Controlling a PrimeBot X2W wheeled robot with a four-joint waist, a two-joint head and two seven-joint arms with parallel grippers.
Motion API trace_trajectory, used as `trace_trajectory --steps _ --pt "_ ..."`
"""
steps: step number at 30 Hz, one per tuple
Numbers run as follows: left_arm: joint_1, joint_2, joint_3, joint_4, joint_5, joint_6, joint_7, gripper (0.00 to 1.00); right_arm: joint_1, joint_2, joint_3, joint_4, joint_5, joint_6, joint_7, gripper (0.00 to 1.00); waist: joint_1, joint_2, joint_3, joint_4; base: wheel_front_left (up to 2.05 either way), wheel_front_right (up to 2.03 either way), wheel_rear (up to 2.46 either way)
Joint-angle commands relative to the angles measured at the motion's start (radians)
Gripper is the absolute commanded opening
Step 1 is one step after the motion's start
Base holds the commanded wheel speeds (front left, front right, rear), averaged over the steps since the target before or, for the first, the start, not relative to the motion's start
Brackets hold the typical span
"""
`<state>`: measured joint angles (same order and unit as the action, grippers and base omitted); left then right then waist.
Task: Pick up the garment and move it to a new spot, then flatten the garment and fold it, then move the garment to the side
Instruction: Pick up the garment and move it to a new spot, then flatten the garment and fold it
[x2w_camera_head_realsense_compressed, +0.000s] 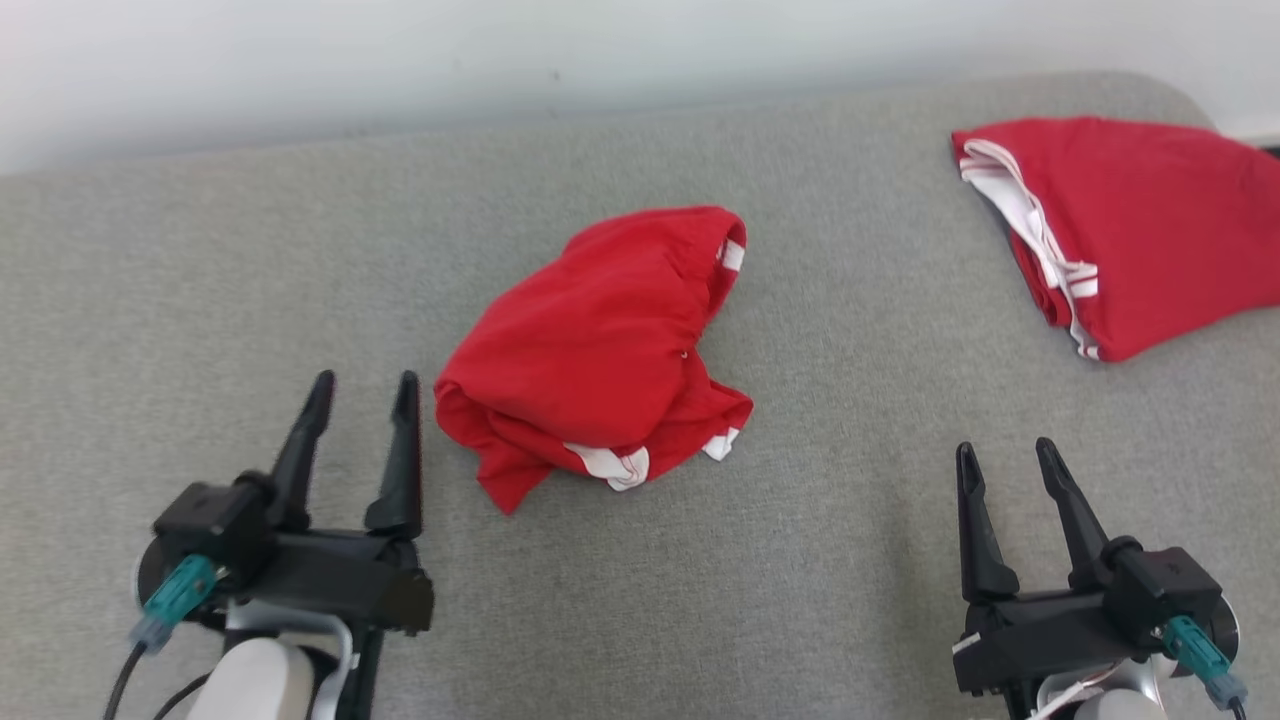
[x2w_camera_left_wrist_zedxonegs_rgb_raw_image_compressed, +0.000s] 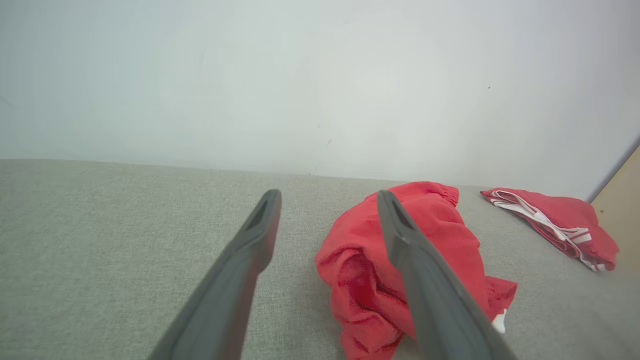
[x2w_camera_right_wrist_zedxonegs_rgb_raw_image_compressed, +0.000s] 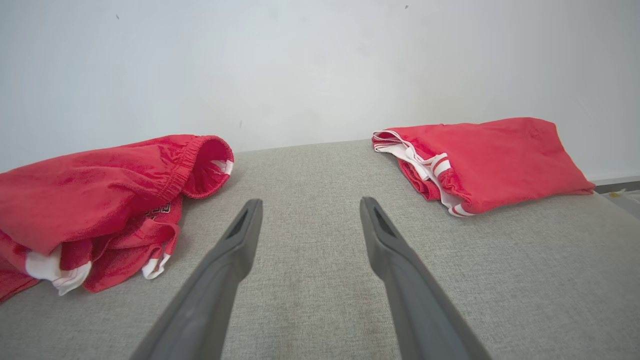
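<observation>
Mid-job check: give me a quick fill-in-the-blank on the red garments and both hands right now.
1. The grey fabric surface holds ____ garments.
2. The crumpled red fabric garment with white trim lies just ____ of the left hand.
3. The folded red fabric garment with white trim lies nearer the ____ hand.
4. The left hand and the right hand both stand ____, empty.
Missing words: two; right; right; open.

Bright, even, diffuse light throughout. Faint soft shadow under crumpled red shorts (x2w_camera_head_realsense_compressed: 600, 350). Head view: left gripper (x2w_camera_head_realsense_compressed: 365, 380) slightly blurred. Wrist views: near fingers (x2w_camera_left_wrist_zedxonegs_rgb_raw_image_compressed: 240, 270) soft, edges bent. Far wall (x2w_camera_head_realsense_compressed: 400, 60) washed out.
</observation>
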<state>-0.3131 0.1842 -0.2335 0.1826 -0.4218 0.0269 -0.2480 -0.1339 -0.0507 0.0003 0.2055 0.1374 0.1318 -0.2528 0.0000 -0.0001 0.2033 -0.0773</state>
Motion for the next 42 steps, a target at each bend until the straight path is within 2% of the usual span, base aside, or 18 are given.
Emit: trace_trajectory --steps 1,7,14,23,31,42 --pt "0.024 0.009 0.015 -0.014 0.013 0.007 -0.011 1.0 0.019 0.0 -0.002 -0.006 -0.007 -0.003 0.004 1.0 0.0 0.0001 -0.047 0.028 0.0 0.0 0.0" --pt "0.082 0.024 0.074 -0.057 0.042 0.022 -0.018 1.0 0.041 -0.004 0.002 -0.023 -0.003 -0.003 0.022 1.0 0.0 0.0001 -0.089 0.047 0.0 0.0 0.0" --pt "0.222 0.037 0.157 -0.138 0.096 0.016 -0.016 1.0 0.075 -0.005 0.003 -0.047 0.017 -0.003 0.03 1.0 0.0 0.0001 -0.118 0.064 0.0 0.0 0.0" --pt "0.318 -0.011 0.245 -0.154 0.118 -0.023 -0.017 1.0 0.114 -0.005 0.011 -0.044 0.028 -0.003 0.037 1.0 0.0 0.0001 -0.118 0.086 0.0 0.0 0.0" --pt "0.316 -0.066 0.281 -0.132 0.163 -0.067 -0.016 1.0 0.119 -0.01 0.019 -0.028 0.035 -0.003 0.031 1.0 0.0 0.0001 -0.117 0.098 0.0 0.0 0.0" --pt "0.311 -0.098 0.322 -0.115 0.201 -0.1 -0.017 1.0 0.104 -0.014 0.056 -0.016 0.036 -0.003 0.026 1.0 0.0 0.0001 -0.123 0.1 0.0 0.0 0.0"
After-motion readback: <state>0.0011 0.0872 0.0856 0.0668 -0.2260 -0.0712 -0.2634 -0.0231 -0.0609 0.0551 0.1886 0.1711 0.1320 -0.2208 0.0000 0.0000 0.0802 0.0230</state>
